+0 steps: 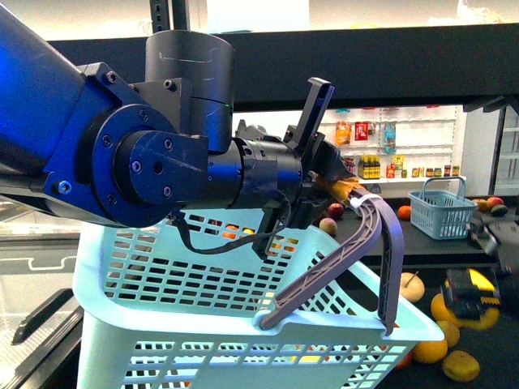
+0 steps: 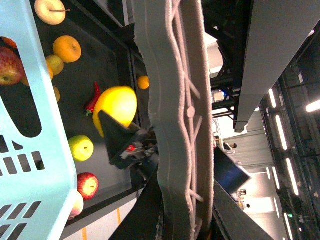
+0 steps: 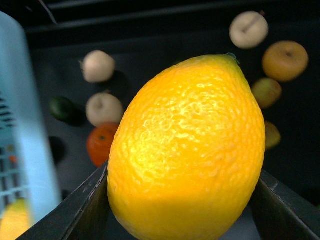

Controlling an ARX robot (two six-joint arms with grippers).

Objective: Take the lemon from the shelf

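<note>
My right gripper is shut on a big yellow lemon, with one dark finger on each side of it. It holds the lemon above the shelf's dark tray. In the front view the lemon and right gripper are at the far right, just beyond the light blue basket. My left gripper is shut on the basket's grey handle and holds it up. The left wrist view shows the handle up close, with the lemon behind it.
Several loose fruits lie on the shelf tray: oranges, a pale apple, a green apple, a red chili. The shelf's black upper tier runs overhead. A small blue basket and white bottle shelves stand behind.
</note>
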